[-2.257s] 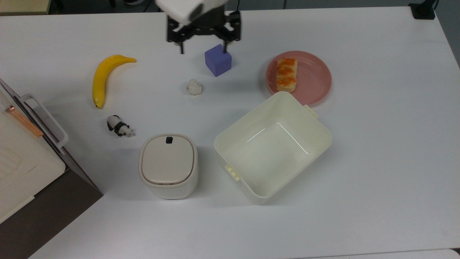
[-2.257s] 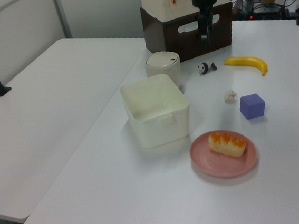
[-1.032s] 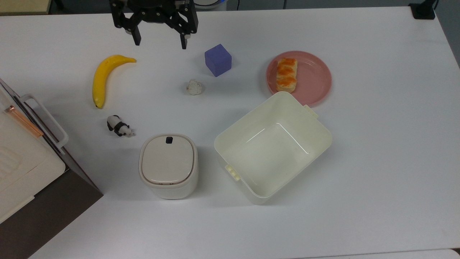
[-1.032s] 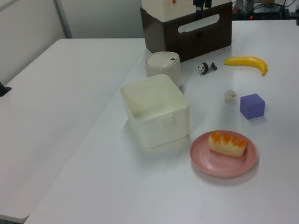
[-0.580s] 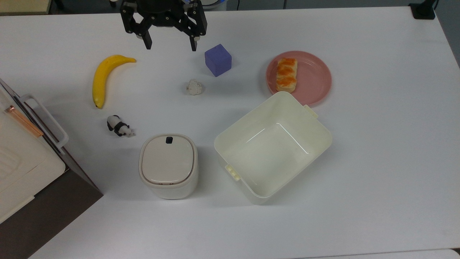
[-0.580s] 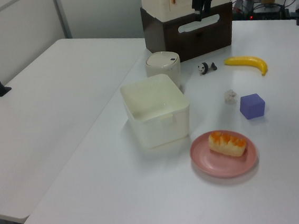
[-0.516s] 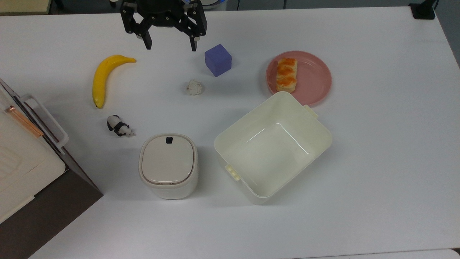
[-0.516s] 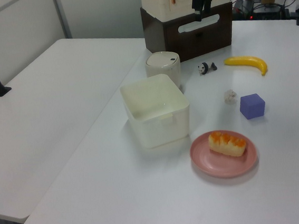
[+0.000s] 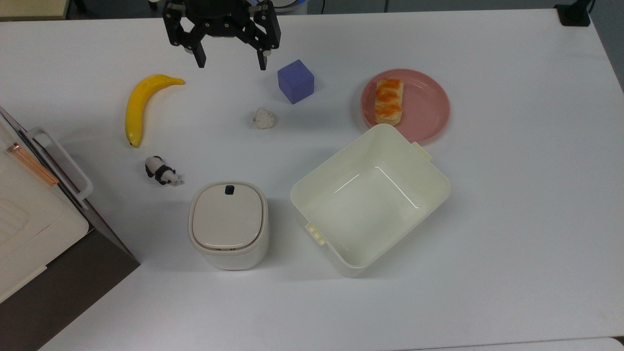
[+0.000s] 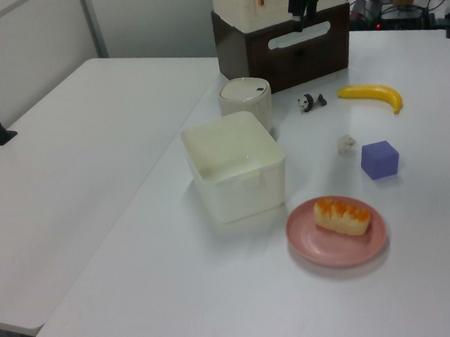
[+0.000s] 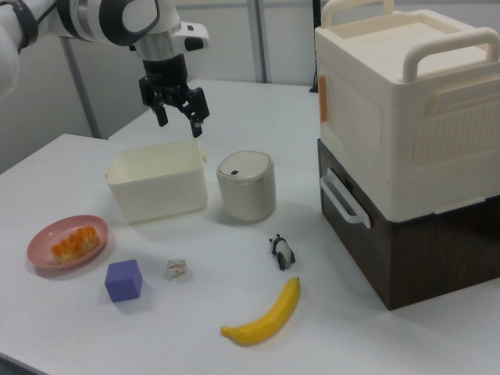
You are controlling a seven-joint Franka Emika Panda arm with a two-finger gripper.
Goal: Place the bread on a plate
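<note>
The black two-finger gripper has swung from above the purple cube toward the table's far edge, jaws open and empty; the glazed tan bread lies on the pink round plate, where it already was.

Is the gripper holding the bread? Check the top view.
No: the gripper hangs open and empty, while the bread lies on the pink plate.

Bread glazed; plate smooth, matt; tub glossy plastic.
</note>
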